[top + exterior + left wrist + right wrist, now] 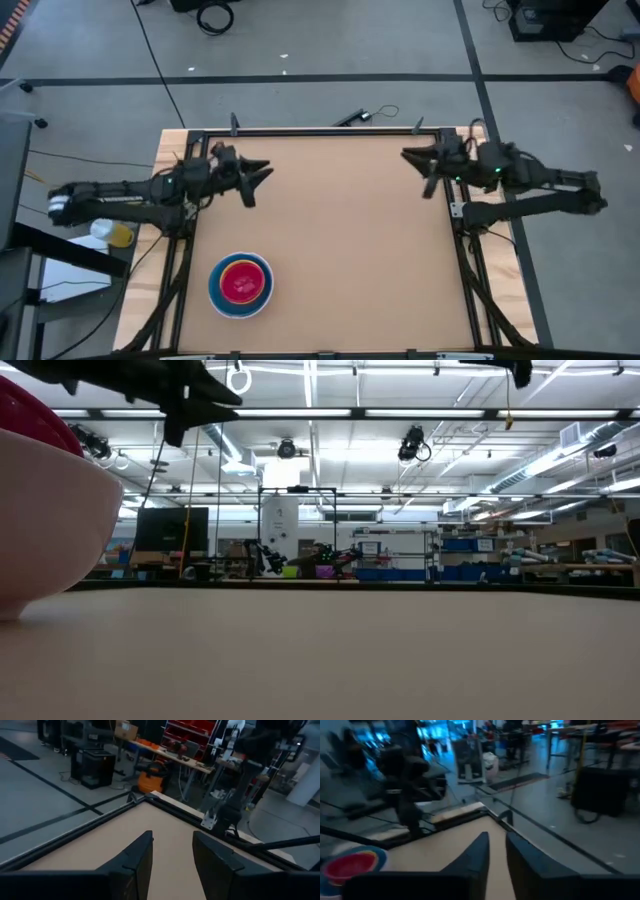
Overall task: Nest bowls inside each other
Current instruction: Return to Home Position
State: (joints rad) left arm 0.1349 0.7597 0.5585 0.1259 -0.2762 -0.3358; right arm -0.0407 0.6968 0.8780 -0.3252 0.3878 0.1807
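Observation:
The bowls stand nested in one stack (240, 285) near the table's front left. A magenta-red bowl (242, 285) sits in the middle, ringed by a yellow rim, a light blue rim (222, 300) and white on the outside. In the low view the white wall (45, 530) rests on its base on the table; the right wrist view also shows the stack (350, 866). My left gripper (262, 178) hangs open over the far left of the table, pointing level, with nothing between its fingers (172, 857). My right gripper (412, 160) hangs over the far right, open by a narrow gap (497, 851), holding nothing.
A black frame rail (330, 131) runs along the table's far edge and down both sides. The middle and right of the wooden tabletop (370, 250) lie bare. A yellow object (118, 234) sits off the table at the left, beside the left arm.

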